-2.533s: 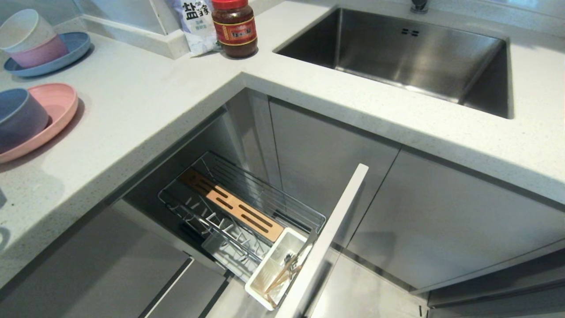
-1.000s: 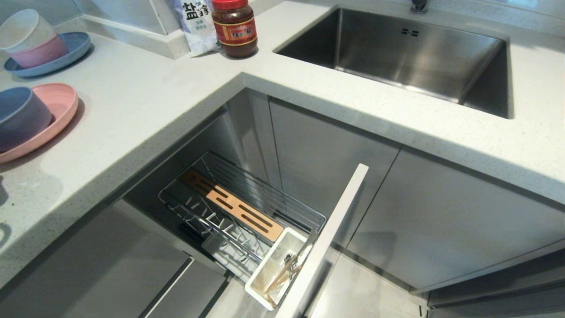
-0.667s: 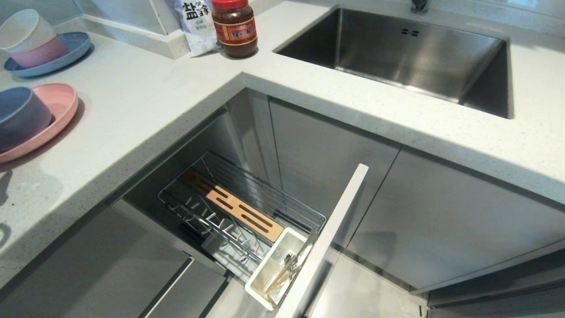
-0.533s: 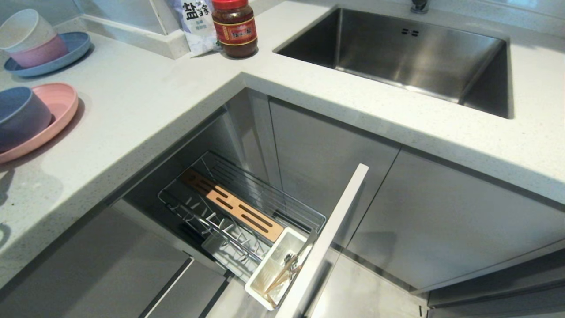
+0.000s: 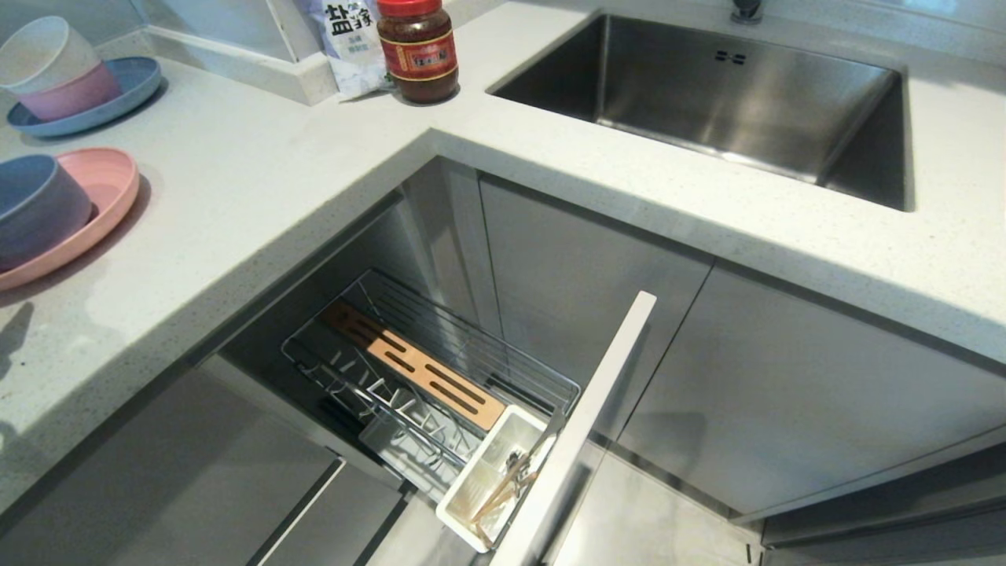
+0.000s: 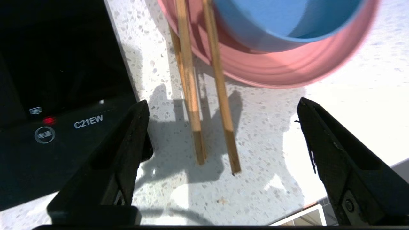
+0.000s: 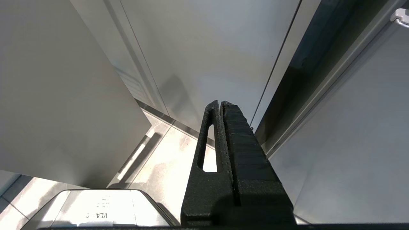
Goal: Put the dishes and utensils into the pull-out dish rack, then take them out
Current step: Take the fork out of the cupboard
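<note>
My left gripper (image 6: 222, 102) hangs open over the speckled counter, out of the head view. The light wooden chopsticks (image 6: 191, 95) lie loose between its fingers (image 6: 127, 150), touching neither. Their far parts rest on the rim of the pale-pink plate (image 6: 287, 70) and their near ends sit on the counter. The blue-grey bowl (image 6: 271, 19) stands on that plate (image 5: 94, 204). The pull-out dish rack (image 5: 440, 338) stands drawn out below the counter. Its white cup (image 5: 456, 511) holds wooden sticks and steel utensils. My right gripper (image 7: 220, 103) is shut, parked low by the cabinet fronts.
A black induction cooktop (image 6: 64, 127) lies right beside the left finger. Cream and pink bowls on a blue plate (image 5: 118, 102), a salt bag (image 5: 350, 39) and a red-lidded jar (image 5: 416, 51) stand at the back. The steel sink (image 5: 707, 94) is at the right. The rack's pale front (image 5: 597, 393) juts out.
The blue-grey bowl has shifted slightly rightward on the pink plate since the earliest frame. The shadow at the counter's left edge has changed shape. The rack and its contents have not moved.
</note>
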`<state>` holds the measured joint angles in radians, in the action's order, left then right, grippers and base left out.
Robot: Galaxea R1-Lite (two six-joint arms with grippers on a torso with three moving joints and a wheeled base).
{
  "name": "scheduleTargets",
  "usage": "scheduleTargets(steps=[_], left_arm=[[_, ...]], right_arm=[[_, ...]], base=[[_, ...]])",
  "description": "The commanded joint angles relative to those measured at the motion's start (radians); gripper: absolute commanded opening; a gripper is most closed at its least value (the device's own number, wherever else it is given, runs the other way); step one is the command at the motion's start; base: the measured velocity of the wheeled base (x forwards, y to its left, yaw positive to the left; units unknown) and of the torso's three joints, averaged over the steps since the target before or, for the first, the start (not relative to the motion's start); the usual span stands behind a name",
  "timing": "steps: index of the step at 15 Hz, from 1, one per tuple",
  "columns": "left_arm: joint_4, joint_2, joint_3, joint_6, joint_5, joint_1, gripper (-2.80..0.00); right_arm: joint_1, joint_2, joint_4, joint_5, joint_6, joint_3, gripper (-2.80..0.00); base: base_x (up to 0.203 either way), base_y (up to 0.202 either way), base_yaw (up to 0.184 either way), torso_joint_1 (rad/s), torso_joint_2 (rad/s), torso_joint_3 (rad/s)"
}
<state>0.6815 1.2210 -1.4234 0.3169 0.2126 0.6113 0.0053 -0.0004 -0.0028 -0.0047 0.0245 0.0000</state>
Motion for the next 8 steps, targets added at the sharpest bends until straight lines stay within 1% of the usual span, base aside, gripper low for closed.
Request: scheduleTargets(steps=[1,2,3,5,6,8], left_arm=[[-0.004,-0.055,-0.008,0.002,-0.002,0.001,0.00],[-0.024,-0.074,-0.010,0.002,-0.004,0.001,0.00],[-0.065,-0.097,-0.008,0.001,-0.004,-0.002,-2.80],[-0.138,-0.134,-0.008,0.000,-0.018,-0.038,-2.80],[-0.171,-0.146,-0.012,-0.001,-0.041,-0.064,-2.80],[-0.253,-0.153,-0.043,0.002,-0.095,-0.150,-2.80]], right_arm=[[0.000,-0.004,0.000,0.000,0.000,0.002,-2.80],[0.001,-0.004,0.000,0.000,0.000,0.002,-2.80],[0.000,-0.004,0.000,0.000,0.000,0.002,-2.80],[0.001,-0.004,0.001,0.000,0.000,0.002,-2.80],[-0.001,-0.004,0.000,0.000,0.000,0.002,-2.80],[0.001,-0.004,0.000,0.000,0.000,0.002,-2.80]], base=[[0.000,0.000,0.000,0.000,0.00,0.000],[0.000,0.000,0.000,0.000,0.00,0.000],[0.000,0.000,0.000,0.000,0.00,0.000],[0.000,0.000,0.000,0.000,0.00,0.000],[0.000,0.000,0.000,0.000,0.00,0.000],[0.000,0.000,0.000,0.000,0.00,0.000]])
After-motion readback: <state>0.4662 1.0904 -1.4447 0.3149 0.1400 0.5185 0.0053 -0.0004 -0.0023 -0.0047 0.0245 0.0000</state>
